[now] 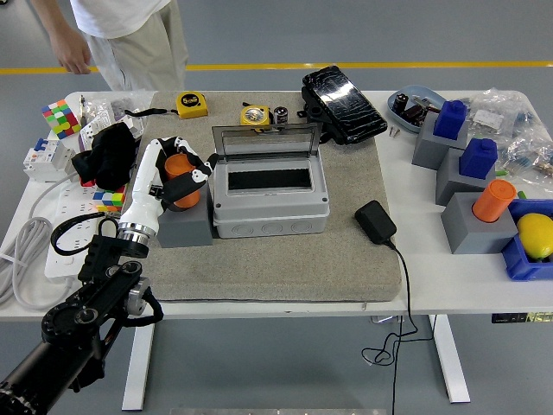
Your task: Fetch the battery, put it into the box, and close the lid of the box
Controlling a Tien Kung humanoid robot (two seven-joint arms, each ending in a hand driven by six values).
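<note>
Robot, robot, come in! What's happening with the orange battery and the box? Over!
Left hand shut on orange battery, in its gray holder. Box beside it, lid up. Right hand not in view. Nothing blocking.

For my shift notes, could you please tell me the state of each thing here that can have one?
Grey plastic box: open, clear lid raised upright at its back.
Orange cylindrical battery: upright in its grey block holder, not yet lifted out.
Left hand: fingers curled around the battery.
Second orange cylinder: upright in a grey block, untouched.
</note>
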